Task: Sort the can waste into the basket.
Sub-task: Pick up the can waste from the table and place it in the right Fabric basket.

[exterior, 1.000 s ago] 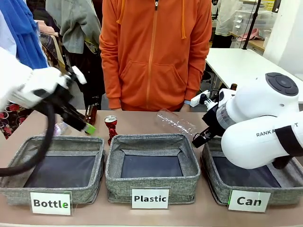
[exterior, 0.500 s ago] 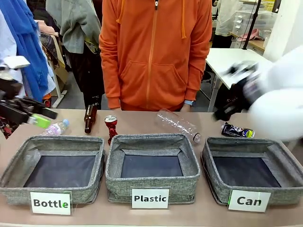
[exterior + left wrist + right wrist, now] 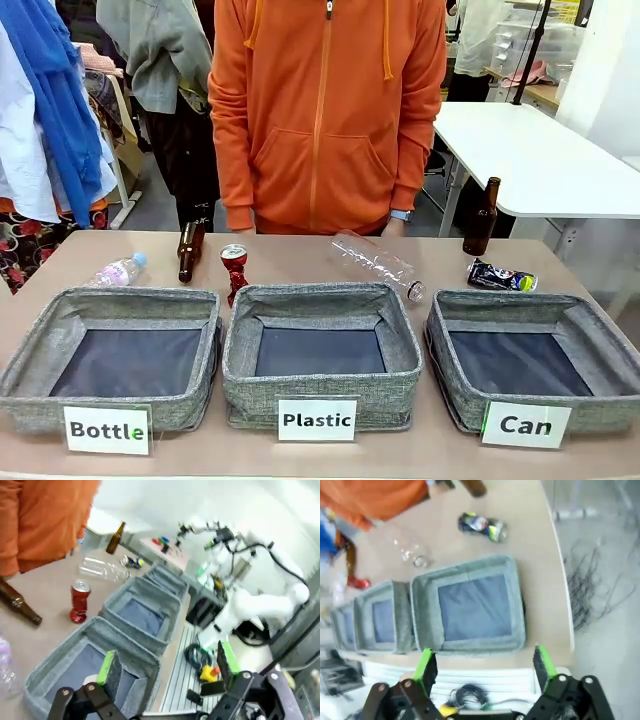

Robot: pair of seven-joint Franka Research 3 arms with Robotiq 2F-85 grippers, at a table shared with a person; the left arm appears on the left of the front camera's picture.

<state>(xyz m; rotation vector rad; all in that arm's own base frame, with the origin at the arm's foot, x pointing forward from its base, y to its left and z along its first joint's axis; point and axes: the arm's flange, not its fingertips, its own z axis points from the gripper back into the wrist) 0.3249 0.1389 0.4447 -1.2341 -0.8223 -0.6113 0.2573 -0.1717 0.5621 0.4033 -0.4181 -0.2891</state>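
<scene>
The right gripper [image 3: 484, 664] hangs high above the near edge of the bench [image 3: 535, 540]. Its green-padded fingers are spread wide, with nothing between them. Straight ahead of it and below sits the grey basket labelled "Can" [image 3: 427, 611], whose dark lining is bare. Just past that basket's far rim from this gripper, the dark blue-black crushed can [image 3: 482, 524] lies on its side on the bench, outside the basket. Farther out to one side, beyond the other two baskets, is the red crushed can [image 3: 357, 582]. A clear plastic bottle [image 3: 407, 550] lies on the bench between the two cans.

The left gripper [image 3: 167, 662] is likewise spread and empty, held high over the near end of the "Bottle" basket [image 3: 131, 649]. Ahead of it the red can stands upright, silver top up and waist pinched. It sits on the bench just behind the gap between the "Bottle" basket and the "Plastic" basket [image 3: 320, 292]. A brown glass bottle [image 3: 20, 607] is just beside the red can. A second brown bottle [image 3: 481, 218] stands near the dark can. A person in an orange hoodie [image 3: 325, 110] stands across the bench from both grippers.
</scene>
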